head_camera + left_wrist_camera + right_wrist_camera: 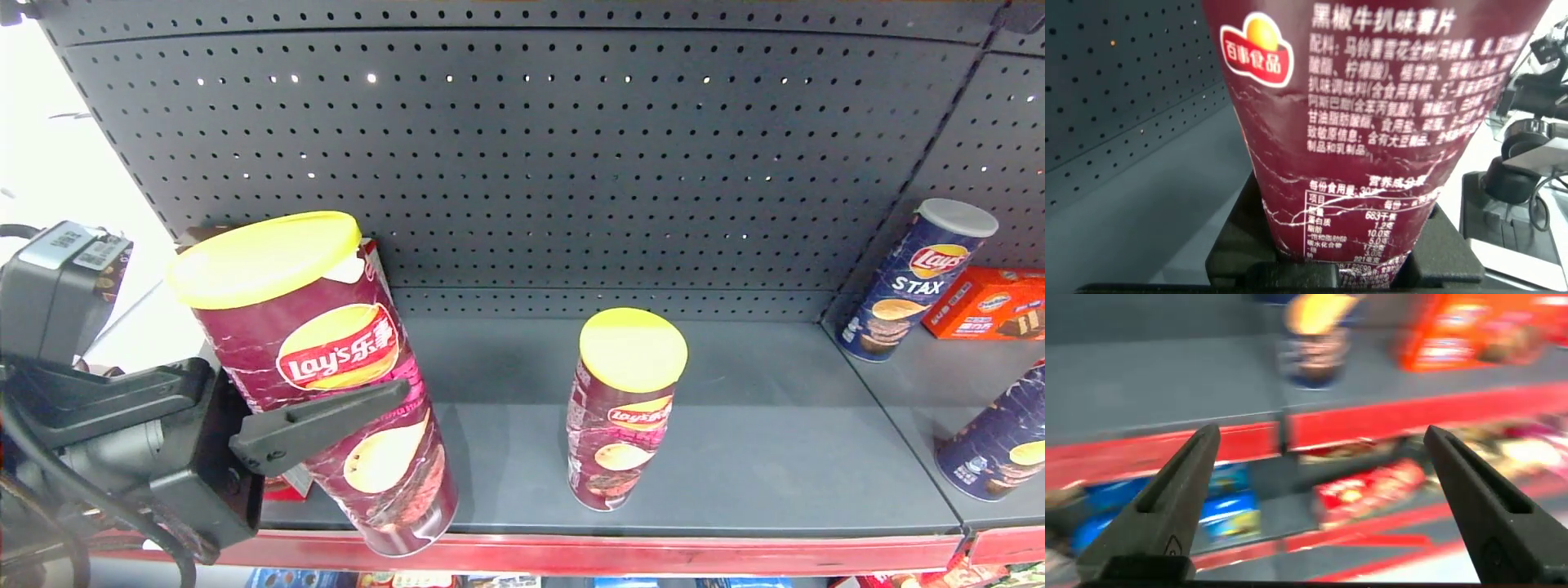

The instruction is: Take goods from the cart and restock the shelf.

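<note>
Where the left gripper [351, 408] clamps its black fingers round the middle, you have a maroon cylindrical chip can with a yellow plastic lid [318, 367]. It is tilted, left of and apart from the standing maroon can [624, 408], which sits upright on the dark grey shelf board [775, 441]. The held can's base is over the red front edge [653, 555]; you cannot tell whether it touches. The head view gives you its lid and logo, while the left wrist view gives its printed back [1372, 122]. Right of the standing can and farther back are a blue grey-lidded can [918, 282] and an orange box [992, 302]. Your right gripper [1323, 506] is spread wide, empty.
</note>
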Controlling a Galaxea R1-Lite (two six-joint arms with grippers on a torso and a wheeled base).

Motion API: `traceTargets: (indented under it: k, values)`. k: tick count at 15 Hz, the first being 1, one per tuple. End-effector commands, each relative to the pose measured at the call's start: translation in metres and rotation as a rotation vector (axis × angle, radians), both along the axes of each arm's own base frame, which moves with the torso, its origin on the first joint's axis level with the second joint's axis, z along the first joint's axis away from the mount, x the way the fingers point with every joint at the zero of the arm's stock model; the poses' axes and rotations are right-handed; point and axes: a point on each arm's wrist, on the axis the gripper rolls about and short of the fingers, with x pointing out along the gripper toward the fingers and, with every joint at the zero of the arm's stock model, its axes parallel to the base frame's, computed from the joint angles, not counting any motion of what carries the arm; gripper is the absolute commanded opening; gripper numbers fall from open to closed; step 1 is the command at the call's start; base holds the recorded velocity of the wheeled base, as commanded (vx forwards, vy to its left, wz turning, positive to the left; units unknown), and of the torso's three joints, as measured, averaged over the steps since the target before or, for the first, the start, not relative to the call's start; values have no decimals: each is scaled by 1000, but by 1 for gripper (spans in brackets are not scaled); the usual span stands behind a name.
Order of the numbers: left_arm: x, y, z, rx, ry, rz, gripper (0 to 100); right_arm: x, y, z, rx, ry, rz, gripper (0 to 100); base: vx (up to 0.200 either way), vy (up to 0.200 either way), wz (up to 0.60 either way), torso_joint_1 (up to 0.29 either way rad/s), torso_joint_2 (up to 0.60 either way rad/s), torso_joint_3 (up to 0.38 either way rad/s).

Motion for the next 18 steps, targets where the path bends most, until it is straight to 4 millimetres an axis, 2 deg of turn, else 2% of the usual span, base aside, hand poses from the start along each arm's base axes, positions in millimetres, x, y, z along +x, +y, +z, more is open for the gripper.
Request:
traceTargets:
  k: [1,3,6,11,18]
  values:
    - [-1,0,0,0,-1,-1,0,0,1,0,16,9,25,100,0,0,0,0,0,0]
    - [-3,1,2,-4,-9,0,0,-1,-2,-8,84,62,-123,100,0,0,0,0,0,0]
    - [-10,4,-2,0,-1,2,0,0,-1,-8,19,72,-57,100,0,0,0,0,0,0]
    - [-10,1,-3,21,-22,-11,0,0,-1,-8,25,71,-56,100,0,0,0,0,0,0]
    - [43,-21,8,22,-26,-22,0,0,-1,-8,25,71,-57,100,0,0,0,0,0,0]
